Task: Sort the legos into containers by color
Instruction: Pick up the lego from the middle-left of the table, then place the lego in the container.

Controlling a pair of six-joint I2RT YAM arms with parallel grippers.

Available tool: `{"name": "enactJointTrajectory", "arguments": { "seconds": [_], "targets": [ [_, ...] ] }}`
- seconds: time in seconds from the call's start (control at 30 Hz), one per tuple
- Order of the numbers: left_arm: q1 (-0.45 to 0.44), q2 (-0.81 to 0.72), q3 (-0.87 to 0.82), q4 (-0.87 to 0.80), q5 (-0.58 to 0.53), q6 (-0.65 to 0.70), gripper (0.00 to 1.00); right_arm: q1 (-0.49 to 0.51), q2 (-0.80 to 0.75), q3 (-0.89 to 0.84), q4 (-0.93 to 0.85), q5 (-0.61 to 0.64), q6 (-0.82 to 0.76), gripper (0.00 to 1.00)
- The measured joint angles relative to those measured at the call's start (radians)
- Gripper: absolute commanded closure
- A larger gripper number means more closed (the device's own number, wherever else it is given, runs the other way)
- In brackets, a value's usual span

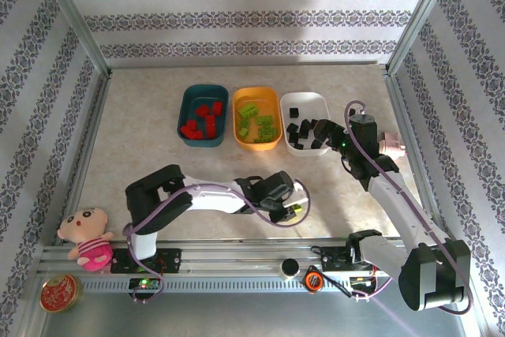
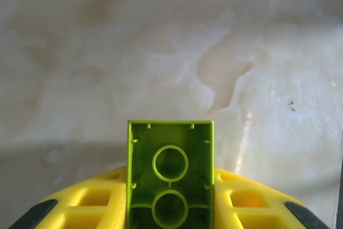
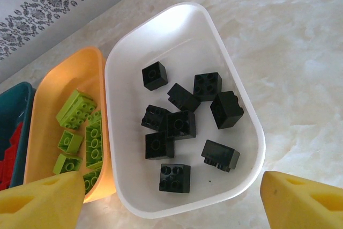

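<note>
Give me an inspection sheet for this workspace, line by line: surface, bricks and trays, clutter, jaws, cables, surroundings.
Surface: pale marbled tabletop.
Job's things: teal tray holds red bricks; orange-yellow tray holds green bricks; white tray holds black bricks.
Clutter: doll and round red tin at near left; small pink item by the right wall.
Grippers: left jaws shut on a lime green brick; right jaws open above the white tray.
Cables: purple cable loops along the left arm, another along the right arm.
Surroundings: patterned walls, metal frame posts.
</note>
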Motion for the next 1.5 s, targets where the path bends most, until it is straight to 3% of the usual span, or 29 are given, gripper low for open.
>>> {"name": "enactJointTrajectory", "arguments": {
  "seconds": [0.23,0.37,0.5,0.73,0.83,0.97,1.13,1.17,1.2,1.23,1.5],
  "targets": [
    [0.223,-0.235,-0.135,0.146,-0.015,-0.161,0.89,0.0,0.0,-0.012,0.001,-0.004,0.001,0.15],
    [0.322,-0.265,-0.137,0.208,-0.064,-0.239,0.9,0.003,0.0,-0.025,0.003,-0.009,0.007,0.15],
    [0.411,-0.232,-0.092,0.214,-0.116,-0.321,0.91,0.026,0.0,-0.054,0.004,-0.015,0.008,0.15],
    [0.509,-0.012,0.2,0.171,-0.131,-0.41,0.89,0.082,-0.001,-0.094,0.003,-0.014,0.008,0.14],
    [0.508,0.07,0.293,0.127,-0.131,-0.421,0.79,0.086,-0.004,-0.108,0.003,-0.014,0.008,0.14],
    [0.512,0.16,0.378,0.07,-0.132,-0.426,0.45,0.086,-0.016,-0.121,0.0,-0.014,0.008,0.14],
    [0.512,0.175,0.388,0.038,-0.13,-0.447,0.27,0.086,-0.037,-0.122,-0.002,-0.014,0.008,0.11],
    [0.512,0.171,0.386,0.037,-0.131,-0.447,0.22,0.086,-0.042,-0.122,-0.003,-0.013,0.008,0.05],
    [0.512,0.164,0.381,0.039,-0.131,-0.447,0.15,0.086,-0.047,-0.122,-0.005,-0.013,0.008,0.02],
    [0.512,0.149,0.369,0.041,-0.131,-0.447,0.0,0.086,-0.054,-0.122,-0.008,-0.01,0.006,0.02],
    [0.524,-0.179,0.119,0.123,-0.132,-0.451,0.0,0.093,-0.13,-0.126,-0.018,0.012,-0.002,0.02]
  ]
}}
